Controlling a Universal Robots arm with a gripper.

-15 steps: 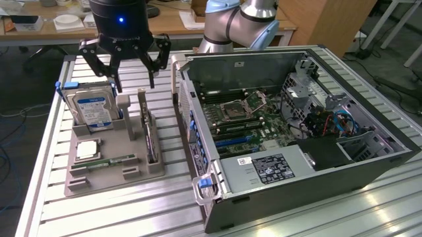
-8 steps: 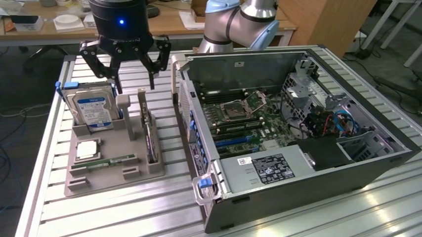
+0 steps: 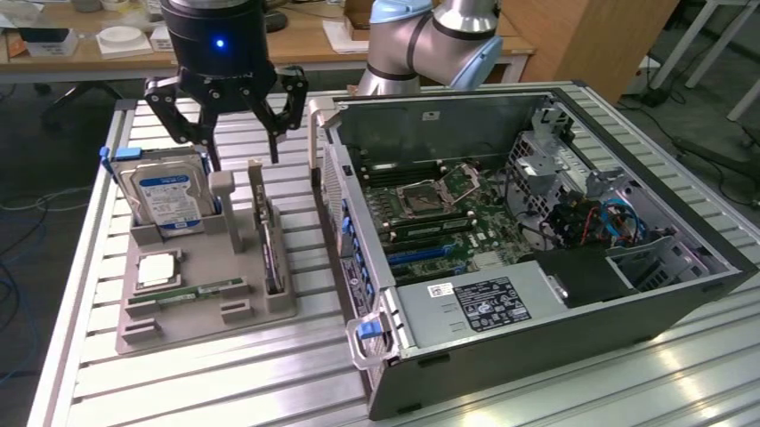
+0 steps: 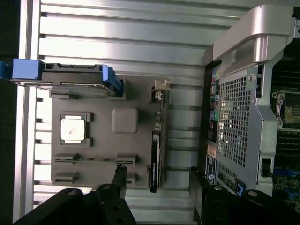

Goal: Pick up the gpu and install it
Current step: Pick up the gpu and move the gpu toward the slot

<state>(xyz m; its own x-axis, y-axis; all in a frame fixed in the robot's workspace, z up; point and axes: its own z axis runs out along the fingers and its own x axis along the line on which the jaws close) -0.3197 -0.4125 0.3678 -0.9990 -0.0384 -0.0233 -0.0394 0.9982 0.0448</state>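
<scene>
Looks evenly lit from overhead, gets glare streaks on the bench (image 3: 214, 382) slats, goes dim inside the case (image 3: 570, 342), bit soft overall.

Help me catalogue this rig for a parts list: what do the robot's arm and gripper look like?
The arm is smooth silver-grey tubing with pale blue caps at the joints. The gripper has a black cylindrical body with a small lit blue light on its side. Its fingers are black, slender and jointed, with round bolts at the links.
</scene>
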